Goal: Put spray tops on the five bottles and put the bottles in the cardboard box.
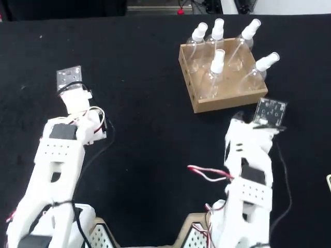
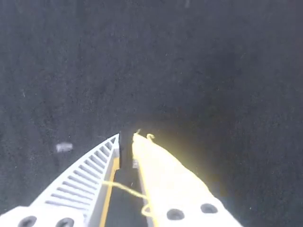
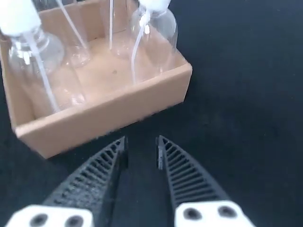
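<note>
Cardboard box [image 1: 230, 102]: sits on the black table [image 1: 145, 77].
Bottles [image 1: 213, 77]: all five inside the box, upright or leaning, each with a white spray top [image 1: 218, 59] fitted.
Right hand [image 3: 141, 142]: just in front of the box's near wall, not touching it; fingers slightly parted, empty.
Left hand [image 2: 127, 138]: well apart from the box, over bare table; fingertips together, gripping nothing.

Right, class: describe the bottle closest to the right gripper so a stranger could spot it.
A cardboard box on the black table holds five spray-topped bottles. That bottle stands in the corner nearest the right gripper; the other four sit farther from it.
</note>
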